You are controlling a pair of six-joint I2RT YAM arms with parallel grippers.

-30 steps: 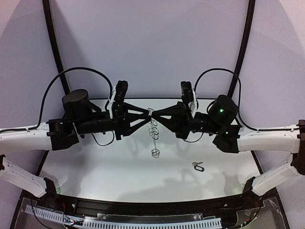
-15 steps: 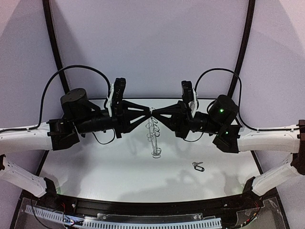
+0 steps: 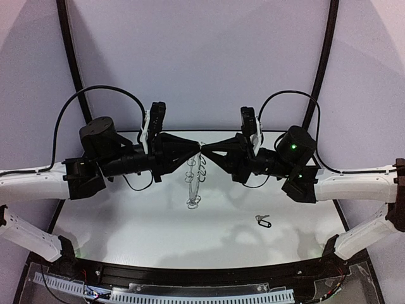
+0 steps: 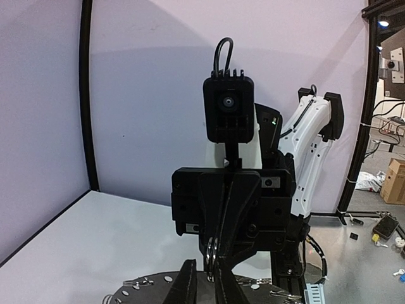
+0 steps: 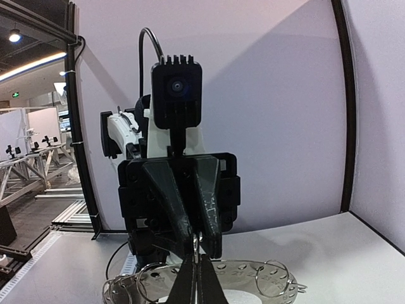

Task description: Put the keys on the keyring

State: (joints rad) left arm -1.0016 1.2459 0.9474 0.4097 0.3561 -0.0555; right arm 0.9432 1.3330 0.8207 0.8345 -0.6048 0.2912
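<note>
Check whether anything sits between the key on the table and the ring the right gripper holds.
Nothing visible does: the key lies alone on the table, right of the keyring, which hangs clamped by the right gripper.

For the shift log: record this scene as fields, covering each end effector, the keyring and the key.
left end effector: slightly open at the keyring
right end effector: shut on the keyring, tips meeting the left's
keyring: hanging from the right end effector
key: alone on the table, on the right arm's side
task state: key not yet on the keyring
</note>
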